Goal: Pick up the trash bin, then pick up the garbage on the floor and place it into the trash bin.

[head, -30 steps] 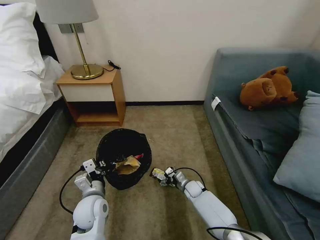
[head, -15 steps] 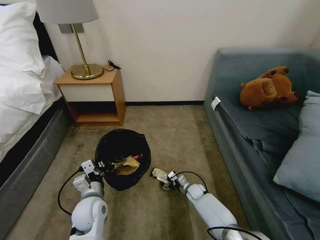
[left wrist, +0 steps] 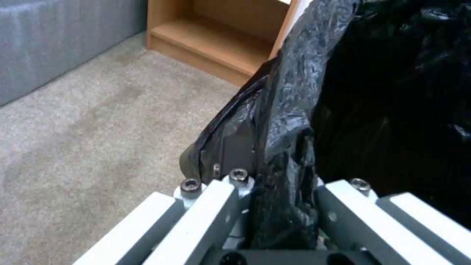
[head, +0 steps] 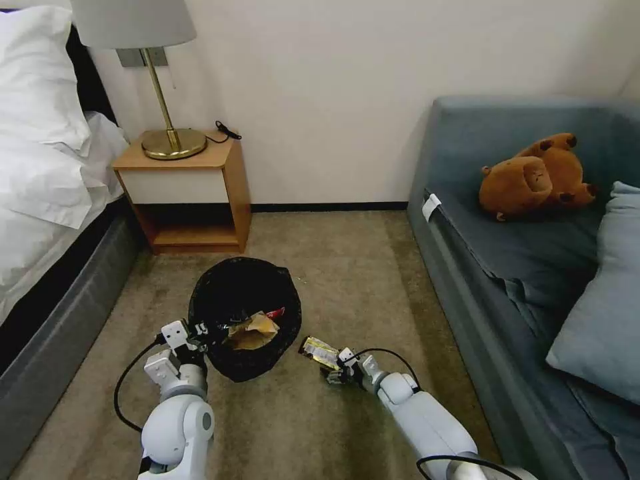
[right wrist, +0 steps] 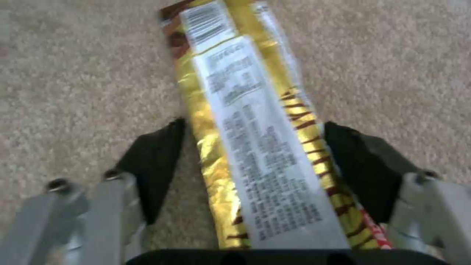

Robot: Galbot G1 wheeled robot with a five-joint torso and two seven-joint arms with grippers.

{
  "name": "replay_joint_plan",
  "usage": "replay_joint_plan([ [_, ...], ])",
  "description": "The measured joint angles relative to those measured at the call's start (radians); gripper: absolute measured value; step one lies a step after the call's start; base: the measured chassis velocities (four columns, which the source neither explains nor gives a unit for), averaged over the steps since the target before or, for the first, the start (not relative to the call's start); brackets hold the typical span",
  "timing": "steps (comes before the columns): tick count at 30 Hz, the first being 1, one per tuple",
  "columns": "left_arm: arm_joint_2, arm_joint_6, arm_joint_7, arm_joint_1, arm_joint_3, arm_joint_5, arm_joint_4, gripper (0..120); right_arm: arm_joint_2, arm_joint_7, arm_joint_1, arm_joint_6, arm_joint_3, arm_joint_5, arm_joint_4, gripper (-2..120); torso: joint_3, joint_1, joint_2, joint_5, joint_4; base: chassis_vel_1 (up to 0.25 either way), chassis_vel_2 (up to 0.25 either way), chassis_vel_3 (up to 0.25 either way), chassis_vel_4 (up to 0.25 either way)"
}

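Left gripper (head: 200,330) clamps the bin (head: 244,317) rim at 8 o'clock. Right gripper (right wrist: 252,147), fingers apart, straddles the wrapper (right wrist: 255,147) on the carpet (head: 360,267); it should close squarely mid-length, pressing low.

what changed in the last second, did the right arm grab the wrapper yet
Not yet. The right gripper has come down to the carpet, and its open fingers now straddle the yellow wrapper, which has not moved. The left gripper stays shut on the trash bin rim; the bin shifted slightly left. The paper and red packet inside are unchanged.
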Motion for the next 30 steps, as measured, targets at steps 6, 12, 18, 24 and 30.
replay_joint_plan([
  [6, 0.001, 0.000, -0.001, -0.003, 0.002, 0.000, 0.000, 1, 0.000, -0.001, -0.003, 0.009, 0.007, -0.005, 0.000, 51, 0.000, 0.000, 0.000, 0.0003, 0.0004, 0.000, 0.000, 0.000, 0.000],
  [12, 0.002, 0.000, -0.001, -0.006, 0.003, 0.000, 0.002, 1, 0.001, -0.001, -0.005, 0.013, 0.011, -0.010, 0.000, 38, 0.000, 0.000, 0.000, 0.0004, 0.0005, 0.000, 0.000, 0.000, 0.000],
  [18, 0.004, 0.000, -0.001, -0.005, 0.001, -0.002, 0.004, 1, 0.002, 0.019, -0.007, 0.020, 0.021, -0.018, -0.001, 17, 0.000, 0.000, 0.000, -0.0001, -0.0001, 0.000, 0.000, 0.000, 0.000],
  [24, 0.005, -0.001, -0.001, -0.004, -0.002, -0.002, 0.004, 1, 0.003, 0.032, -0.011, 0.026, 0.024, -0.024, 0.001, 0, 0.000, 0.000, 0.000, -0.0006, -0.0003, 0.000, 0.000, 0.000, 0.000],
  [30, 0.004, -0.003, -0.001, -0.002, -0.005, -0.003, 0.005, 1, -0.001, 0.034, -0.020, 0.028, 0.029, -0.023, 0.015, 0, 0.000, 0.000, 0.000, -0.0002, -0.0002, 0.000, 0.000, 0.000, 0.000],
])
